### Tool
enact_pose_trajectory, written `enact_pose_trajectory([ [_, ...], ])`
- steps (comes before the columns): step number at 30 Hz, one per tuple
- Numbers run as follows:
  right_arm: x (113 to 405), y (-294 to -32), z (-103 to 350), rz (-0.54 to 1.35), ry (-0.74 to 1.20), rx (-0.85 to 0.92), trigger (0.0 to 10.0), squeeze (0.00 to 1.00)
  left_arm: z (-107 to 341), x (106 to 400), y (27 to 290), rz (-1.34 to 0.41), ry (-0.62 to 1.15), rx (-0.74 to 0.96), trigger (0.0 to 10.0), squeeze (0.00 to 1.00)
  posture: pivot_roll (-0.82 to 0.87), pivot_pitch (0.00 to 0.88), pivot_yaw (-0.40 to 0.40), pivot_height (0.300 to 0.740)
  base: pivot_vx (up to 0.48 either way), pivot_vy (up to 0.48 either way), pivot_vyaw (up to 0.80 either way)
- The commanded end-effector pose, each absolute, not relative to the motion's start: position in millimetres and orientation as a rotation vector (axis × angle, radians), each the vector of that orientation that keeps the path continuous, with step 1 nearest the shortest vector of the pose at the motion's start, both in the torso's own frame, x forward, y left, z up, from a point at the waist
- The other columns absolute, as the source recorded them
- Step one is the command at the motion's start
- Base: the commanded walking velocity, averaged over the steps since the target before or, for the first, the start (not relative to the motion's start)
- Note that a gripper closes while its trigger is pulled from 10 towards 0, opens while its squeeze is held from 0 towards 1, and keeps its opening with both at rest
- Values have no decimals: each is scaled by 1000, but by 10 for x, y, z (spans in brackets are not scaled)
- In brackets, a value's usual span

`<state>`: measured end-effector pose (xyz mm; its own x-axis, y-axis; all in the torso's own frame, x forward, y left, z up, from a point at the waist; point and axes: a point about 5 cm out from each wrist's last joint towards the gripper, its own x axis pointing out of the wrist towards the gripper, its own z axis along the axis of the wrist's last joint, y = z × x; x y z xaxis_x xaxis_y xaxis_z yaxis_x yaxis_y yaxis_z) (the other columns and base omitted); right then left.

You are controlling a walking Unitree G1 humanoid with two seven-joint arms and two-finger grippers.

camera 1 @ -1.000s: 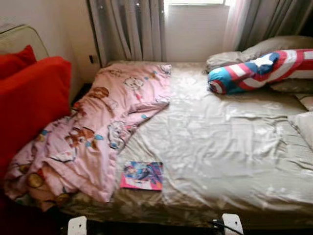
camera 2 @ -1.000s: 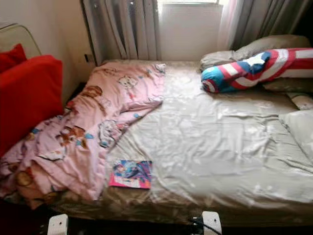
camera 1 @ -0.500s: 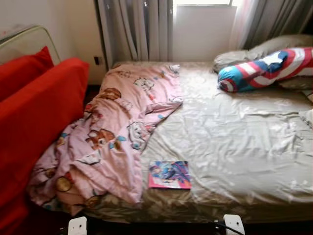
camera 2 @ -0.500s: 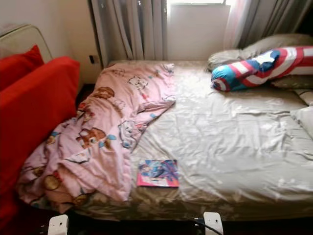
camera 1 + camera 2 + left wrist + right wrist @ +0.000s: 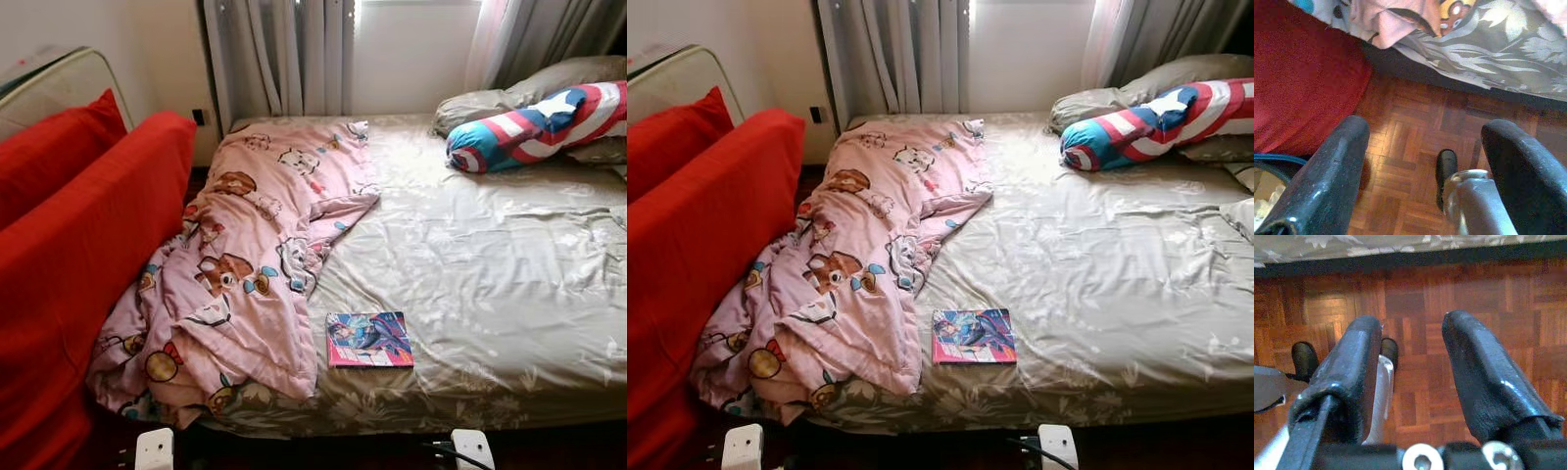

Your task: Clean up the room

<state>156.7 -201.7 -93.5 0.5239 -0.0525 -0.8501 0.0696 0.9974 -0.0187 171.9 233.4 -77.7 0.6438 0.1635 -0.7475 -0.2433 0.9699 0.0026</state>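
Note:
A colourful book [image 5: 368,339] lies flat near the front edge of the bed [image 5: 490,264], on the grey-beige sheet. A rumpled pink cartoon blanket [image 5: 245,264] covers the bed's left side and spills over its front left corner. A red, white and blue bolster pillow [image 5: 534,127] lies at the far right by grey pillows [image 5: 509,93]. My left gripper [image 5: 1420,161] hangs open over the parquet floor [image 5: 1410,147] beside the bed's edge. My right gripper [image 5: 1410,367] is open too, low over the floor, holding nothing.
A red sofa [image 5: 78,255] with red cushions stands close along the left of the bed. Grey curtains [image 5: 279,59] and a window wall are behind the bed. The red sofa [image 5: 1298,83] is close to my left gripper. My feet [image 5: 1305,360] are below.
The camera has turned and come closer: the bed, book and blanket have slid right in the picture, and more of the red sofa shows.

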Motion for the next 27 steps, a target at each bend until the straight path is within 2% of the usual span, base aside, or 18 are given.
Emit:
enact_pose_trajectory([
  [1, 1543, -2071, -934, -89, 1012, 29, 10000, 0, -794, 1691, 2330, 221, 862, -95, 10000, 0, -57, 0, 14, 740, 0, 0, 0],
  [13, 1412, -2119, -964, -68, 1016, 29, 10000, 0, -783, 1736, 2289, 205, 851, -84, 10000, 0, -57, 0, 14, 740, 247, 0, 0],
  [15, 1420, -2101, -963, -58, 1008, 28, 10000, 0, -779, 1745, 2282, 204, 846, -85, 10000, 0, -57, 0, 13, 740, 300, 0, 556],
  [19, 1492, -2019, -952, -49, 998, 35, 10000, 0, -782, 1740, 2282, 206, 848, -84, 10000, 0, -55, 0, 11, 740, 304, 0, 725],
  [27, 1680, -1882, -897, -40, 948, 65, 10000, 0, -786, 1718, 2292, 208, 845, -83, 10000, 0, -55, 0, 10, 740, 258, 0, 0],
])
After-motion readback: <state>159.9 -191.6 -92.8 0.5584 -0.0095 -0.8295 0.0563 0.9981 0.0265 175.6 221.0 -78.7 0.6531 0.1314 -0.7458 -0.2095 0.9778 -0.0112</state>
